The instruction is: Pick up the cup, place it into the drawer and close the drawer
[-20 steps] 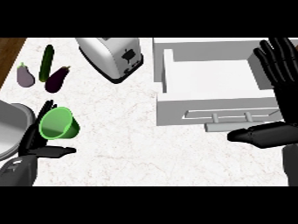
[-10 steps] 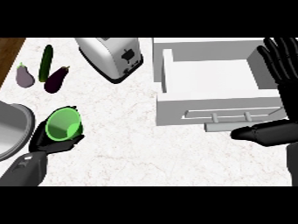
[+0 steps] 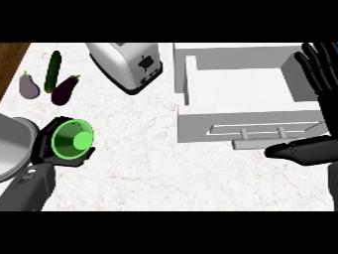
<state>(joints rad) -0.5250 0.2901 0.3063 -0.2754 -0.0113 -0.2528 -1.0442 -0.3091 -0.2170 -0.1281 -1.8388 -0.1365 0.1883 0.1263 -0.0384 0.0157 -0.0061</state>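
While the right hand [image 3: 331, 114] rests open, the green cup [image 3: 73, 139] is gripped in the left hand's fingers [image 3: 45, 144], with carriage to the open drawer [image 3: 234, 84] judged next.

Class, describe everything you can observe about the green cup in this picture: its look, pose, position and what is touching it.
The green cup is bright green and looks like smooth plastic. It is tipped so that its round mouth faces the camera, showing a lighter green inside bottom. It sits at the counter's left side, beside a grey metal pot. The left hand curls its black fingers round the cup. Whether it touches the counter cannot be told.
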